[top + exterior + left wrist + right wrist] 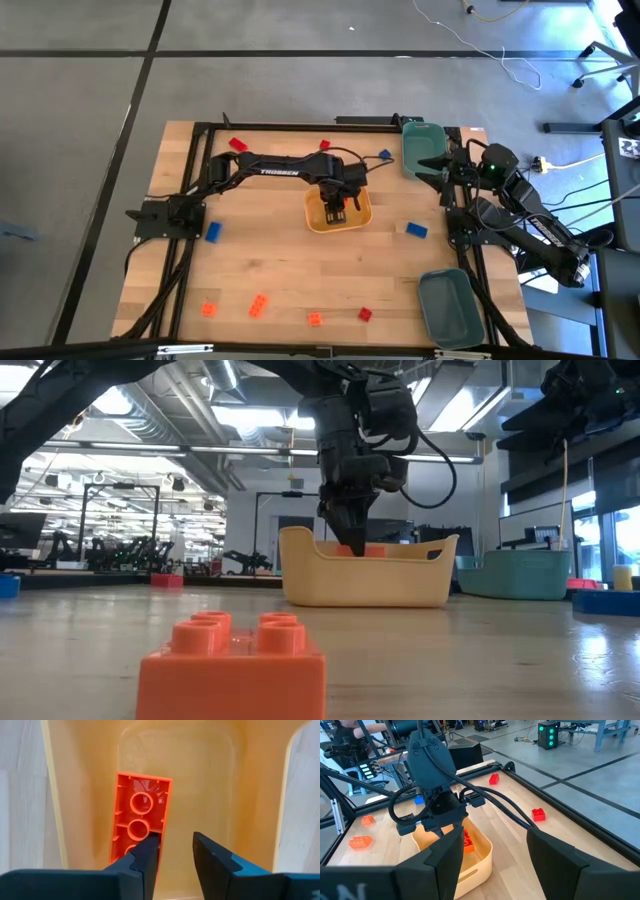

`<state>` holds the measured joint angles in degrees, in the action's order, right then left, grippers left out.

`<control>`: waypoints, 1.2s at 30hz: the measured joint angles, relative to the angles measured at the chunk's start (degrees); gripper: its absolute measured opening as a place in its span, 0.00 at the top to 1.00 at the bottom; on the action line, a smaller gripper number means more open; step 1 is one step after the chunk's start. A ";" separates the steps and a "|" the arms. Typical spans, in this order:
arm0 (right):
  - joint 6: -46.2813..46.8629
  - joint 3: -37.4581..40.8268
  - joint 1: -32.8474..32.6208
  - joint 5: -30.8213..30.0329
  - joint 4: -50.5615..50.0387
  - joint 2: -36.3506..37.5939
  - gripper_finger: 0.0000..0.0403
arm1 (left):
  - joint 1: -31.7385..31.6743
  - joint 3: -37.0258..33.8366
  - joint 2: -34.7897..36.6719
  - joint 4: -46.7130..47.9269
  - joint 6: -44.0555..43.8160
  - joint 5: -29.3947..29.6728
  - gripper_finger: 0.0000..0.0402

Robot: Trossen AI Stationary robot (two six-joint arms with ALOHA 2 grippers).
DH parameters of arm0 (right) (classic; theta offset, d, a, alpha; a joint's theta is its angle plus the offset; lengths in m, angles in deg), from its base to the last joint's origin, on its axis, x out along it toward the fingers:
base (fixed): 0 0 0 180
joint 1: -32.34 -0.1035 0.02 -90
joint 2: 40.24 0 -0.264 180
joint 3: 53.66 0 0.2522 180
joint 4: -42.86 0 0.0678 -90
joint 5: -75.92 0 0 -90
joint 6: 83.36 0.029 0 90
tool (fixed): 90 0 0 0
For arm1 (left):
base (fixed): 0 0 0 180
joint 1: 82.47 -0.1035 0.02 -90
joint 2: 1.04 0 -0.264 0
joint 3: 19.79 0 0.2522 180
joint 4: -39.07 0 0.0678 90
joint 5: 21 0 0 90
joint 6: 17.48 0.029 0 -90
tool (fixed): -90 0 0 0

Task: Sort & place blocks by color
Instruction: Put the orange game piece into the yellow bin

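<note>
I have the left gripper (337,212) down inside the yellow tray (314,218) at frame centre, its fingers parted. An orange block (139,827) hangs upside down above the tray floor, on one fingertip, so I judge the drop-off step is finishing. Next I should lift clear and go for another orange block (259,306) along the bottom edge. The right gripper (490,857) waits, open and empty, at the right edge.
</note>
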<state>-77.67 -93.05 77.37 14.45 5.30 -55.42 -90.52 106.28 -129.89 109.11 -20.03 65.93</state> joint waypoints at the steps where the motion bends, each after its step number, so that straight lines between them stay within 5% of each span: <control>1: 0.00 0.00 -0.02 0.01 0.00 0.00 0.46 | 0.00 0.00 0.01 -0.10 0.09 0.18 0.71; 23: -0.02 0.02 0.01 0.16 0.12 0.04 0.46 | 0.26 -1.14 -2.52 -5.17 -0.38 1.04 0.70; 36: 0.04 0.02 0.01 0.15 0.28 0.04 0.46 | -1.43 -1.14 -2.50 -5.54 4.98 -10.39 0.70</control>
<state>-77.62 -93.03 77.38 14.60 5.59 -55.37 -91.95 105.15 -132.39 103.57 -15.05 55.54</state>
